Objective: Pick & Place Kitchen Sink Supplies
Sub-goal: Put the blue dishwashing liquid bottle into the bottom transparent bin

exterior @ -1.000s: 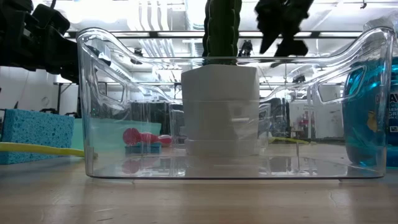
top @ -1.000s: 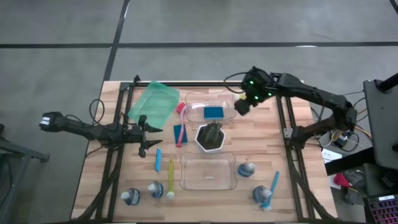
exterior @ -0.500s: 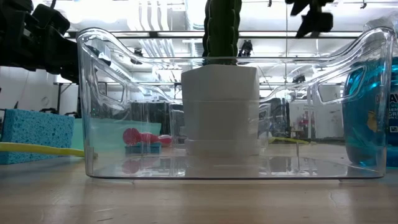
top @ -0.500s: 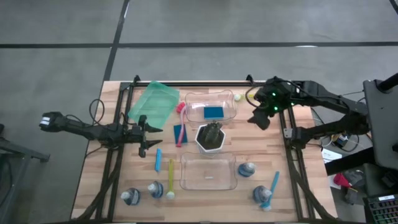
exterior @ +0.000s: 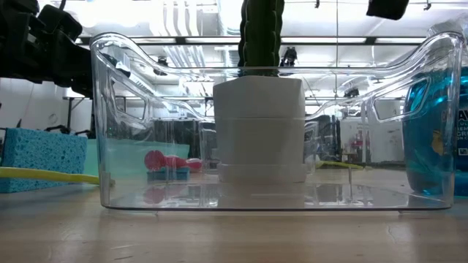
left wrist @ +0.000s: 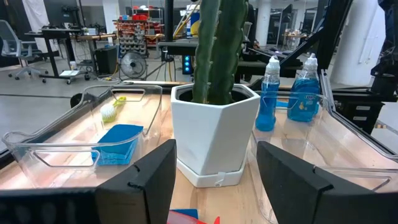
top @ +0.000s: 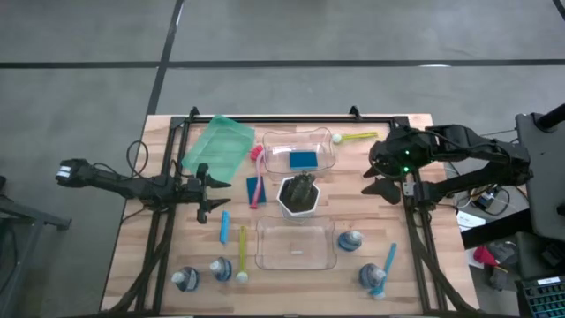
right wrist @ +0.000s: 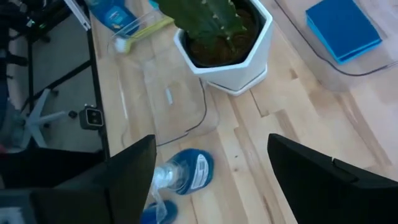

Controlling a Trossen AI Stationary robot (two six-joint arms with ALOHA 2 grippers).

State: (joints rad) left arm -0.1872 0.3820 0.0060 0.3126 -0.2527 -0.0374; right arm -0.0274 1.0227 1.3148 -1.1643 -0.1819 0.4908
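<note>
Far clear bin (top: 298,160) has one blue sponge (top: 302,160); near bin (top: 296,243) holds nothing. Both grippers, left (top: 205,185) and right (top: 381,180), gape wide, carrying nothing.

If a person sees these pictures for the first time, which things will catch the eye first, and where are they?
The white hexagonal pot with its dark cactus stands at the table's middle, between two clear bins; the far bin holds a blue sponge. A green tray lies at the far left. Bottles of blue liquid and coloured brushes lie scattered along the near edge. The open right gripper hovers to the right of the pot.
</note>
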